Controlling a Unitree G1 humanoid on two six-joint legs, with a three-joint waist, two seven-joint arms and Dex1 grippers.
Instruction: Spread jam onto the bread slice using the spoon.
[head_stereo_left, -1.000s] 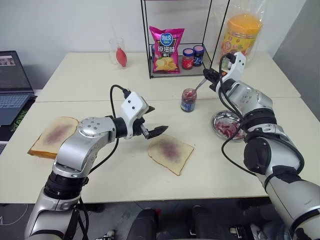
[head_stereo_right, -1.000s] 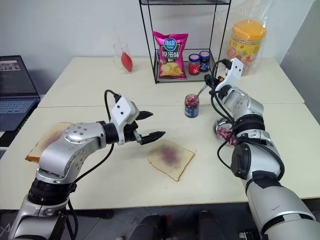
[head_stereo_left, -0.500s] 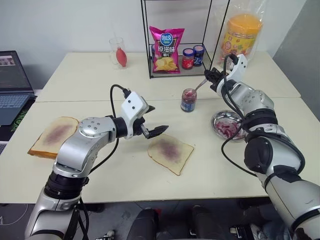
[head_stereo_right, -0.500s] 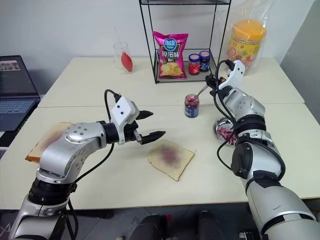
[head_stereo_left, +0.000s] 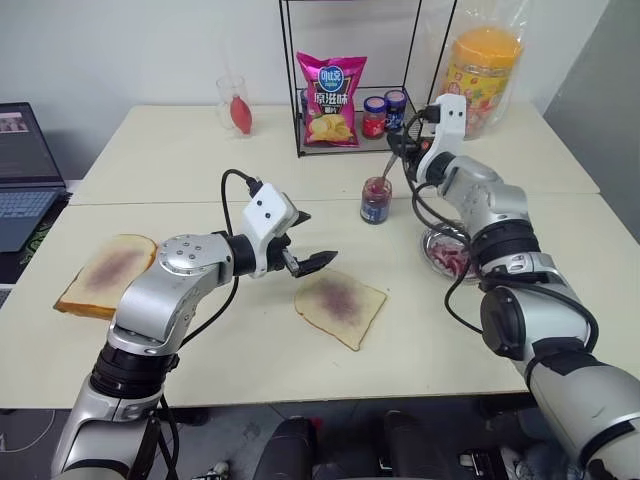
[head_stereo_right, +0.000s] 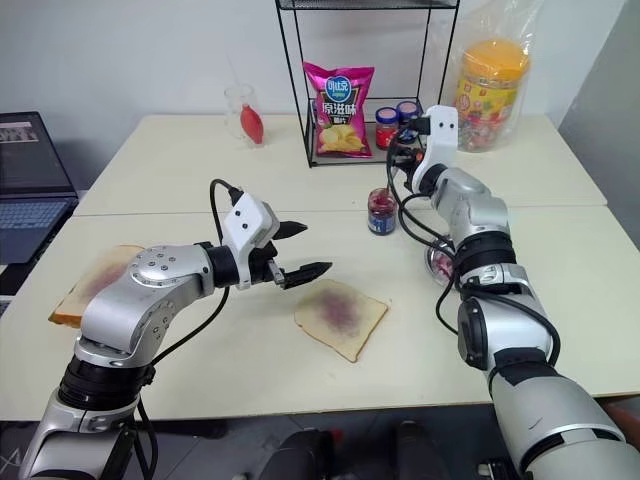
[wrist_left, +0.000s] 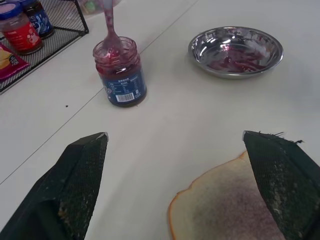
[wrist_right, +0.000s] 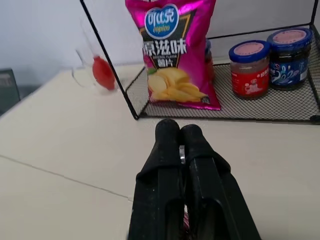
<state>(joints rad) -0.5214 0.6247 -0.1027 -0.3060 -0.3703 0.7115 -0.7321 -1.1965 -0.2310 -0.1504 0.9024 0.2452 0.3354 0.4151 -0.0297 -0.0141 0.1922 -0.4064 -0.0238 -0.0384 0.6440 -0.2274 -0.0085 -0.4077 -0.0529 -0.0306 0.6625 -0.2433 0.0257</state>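
**Spoon in the jar for more jam; slice only thinly smeared**

Near the left edge of the table (head_stereo_left: 200, 150), a thicker stack of slices (head_stereo_left: 106, 271) with a purple-stained top is seen lying apart from the work.

The left gripper (head_stereo_left: 306, 241) is held above the table just left of the bread slice (head_stereo_left: 340, 306), its two black fingers spread wide and nothing between them. In the left wrist view the crust of that slice is seen close under the splayed fingers.

The bread slice lies toward the front edge of the table, near its middle. A faint purple patch is visible at its centre, while a broad pale margin up to the crust is left uncovered. The spreading is therefore judged to be partly done: some jam has been put down, but more is needed and it must be worked outward.

Farther back, short of the wire rack (head_stereo_left: 360, 75), the jam (head_stereo_left: 377, 200) stands in its small open jar. The spoon (head_stereo_left: 392, 165) is planted in the jar mouth, handle rising toward the right gripper (head_stereo_left: 404, 148). The right gripper's fingers are pressed together, and they appear to be clamped on the spoon's handle, though the contact is small and partly hidden. A steel bowl (head_stereo_left: 450, 249) with red smears sits to the right of the jar.

Still to be done, by this reading: a fresh load lifted out, carried to the slice and spread.
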